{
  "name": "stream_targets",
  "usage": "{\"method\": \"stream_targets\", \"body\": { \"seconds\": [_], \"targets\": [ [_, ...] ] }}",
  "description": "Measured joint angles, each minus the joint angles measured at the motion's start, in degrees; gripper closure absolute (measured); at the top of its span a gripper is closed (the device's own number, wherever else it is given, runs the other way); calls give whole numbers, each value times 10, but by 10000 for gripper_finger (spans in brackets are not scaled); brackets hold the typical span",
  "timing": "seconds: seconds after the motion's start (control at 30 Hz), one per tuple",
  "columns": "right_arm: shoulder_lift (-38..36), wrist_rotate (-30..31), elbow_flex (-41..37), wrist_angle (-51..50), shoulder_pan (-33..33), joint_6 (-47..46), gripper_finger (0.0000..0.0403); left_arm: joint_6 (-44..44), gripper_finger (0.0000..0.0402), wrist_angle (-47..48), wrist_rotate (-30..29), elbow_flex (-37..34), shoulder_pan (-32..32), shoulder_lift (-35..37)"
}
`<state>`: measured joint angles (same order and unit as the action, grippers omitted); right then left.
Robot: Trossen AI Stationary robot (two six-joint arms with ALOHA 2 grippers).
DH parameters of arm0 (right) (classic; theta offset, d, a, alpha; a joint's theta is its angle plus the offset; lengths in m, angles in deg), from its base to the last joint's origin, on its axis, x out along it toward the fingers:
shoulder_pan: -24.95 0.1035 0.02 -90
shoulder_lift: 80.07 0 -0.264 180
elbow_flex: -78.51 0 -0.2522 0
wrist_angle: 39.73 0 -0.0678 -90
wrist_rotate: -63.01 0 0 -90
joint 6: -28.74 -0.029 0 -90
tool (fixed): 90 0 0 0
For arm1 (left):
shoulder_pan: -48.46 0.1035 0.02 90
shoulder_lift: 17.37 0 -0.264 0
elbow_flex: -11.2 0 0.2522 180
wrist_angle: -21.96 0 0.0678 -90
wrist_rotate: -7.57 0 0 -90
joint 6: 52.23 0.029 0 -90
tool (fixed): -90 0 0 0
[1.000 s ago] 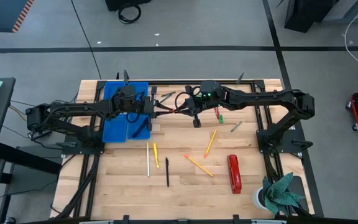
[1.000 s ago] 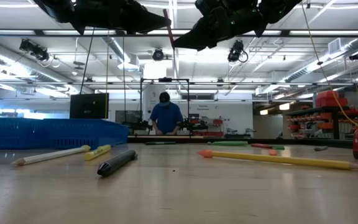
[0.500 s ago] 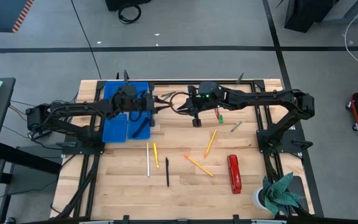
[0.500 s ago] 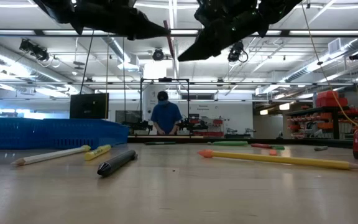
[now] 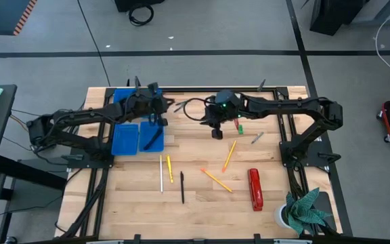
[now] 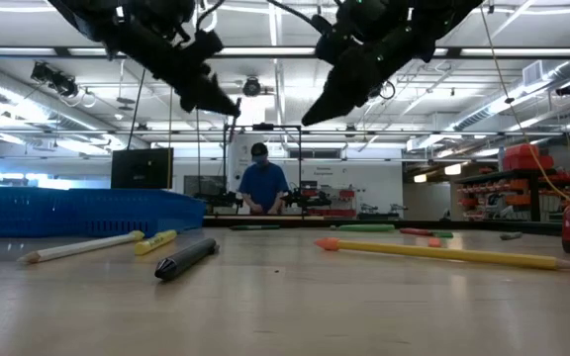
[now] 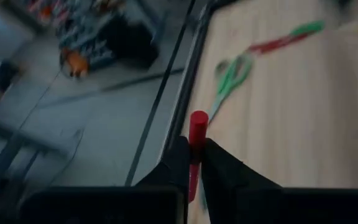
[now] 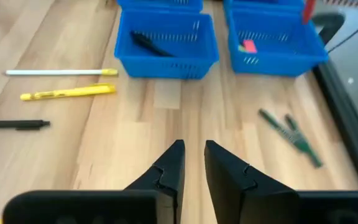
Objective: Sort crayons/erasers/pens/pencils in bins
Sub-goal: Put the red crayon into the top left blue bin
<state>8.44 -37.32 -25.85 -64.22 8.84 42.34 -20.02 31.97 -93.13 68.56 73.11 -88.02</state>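
Note:
My left gripper [image 7: 194, 144] [image 5: 161, 114] hangs in the air over the far blue bins [image 5: 128, 135], shut on a red crayon [image 7: 198, 121]. My right gripper [image 8: 193, 146] [image 5: 205, 118] hovers to its right above the table's middle, fingers a little apart and empty. In the right wrist view one bin [image 8: 166, 43] holds a black pen [image 8: 149, 42], and the bin beside it [image 8: 272, 40] holds a pink eraser [image 8: 248, 45]. Pencils [image 5: 160, 175] [image 5: 229, 154], a black pen [image 5: 181, 186] and a green and red crayon [image 5: 238, 126] lie flat on the wood. My left gripper pinches the red crayon between its two fingers, on the stretch behind the free end [image 7: 195, 154]. The crayon lies along the fingers, and its blunt end [image 7: 198, 118] sticks out past the tips. It is lifted clear of table and bins.
Green-handled scissors [image 8: 291, 137] [image 7: 232, 73] lie near the far edge beside the bins. A red stapler [image 5: 254, 188] and a small plant [image 5: 303, 210] sit toward the near right corner. A grey pen [image 5: 256, 138] lies right of centre. A person stands far behind the table [image 6: 262, 188].
A second ago the red crayon spanned the gap between both grippers. Now only the left one has it. The left gripper has drawn away toward the far left, over the bins, tipping its fingers downward. The right gripper has backed off slightly to the right and tipped down too.

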Motion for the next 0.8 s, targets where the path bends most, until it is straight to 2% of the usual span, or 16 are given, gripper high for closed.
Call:
{"method": "stream_targets", "body": {
  "seconds": [0.13,0.27,0.4,0.57,0.73,0.8],
  "targets": [
    [0,-1,-47,32,10,-15,335,-7,357,57,-55,0,35,0],
    [0,-2,-126,128,13,-12,335,-32,361,110,-89,0,80,0],
    [0,-2,-181,236,2,27,335,-100,373,110,-130,0,129,0],
    [0,-2,-199,280,-19,9,335,-175,364,133,-150,0,180,0],
    [0,-2,-200,283,-34,-11,335,-224,359,190,-248,0,204,3],
    [0,-2,-200,284,-35,-14,335,-241,365,213,-267,0,211,9]
  ]
}}
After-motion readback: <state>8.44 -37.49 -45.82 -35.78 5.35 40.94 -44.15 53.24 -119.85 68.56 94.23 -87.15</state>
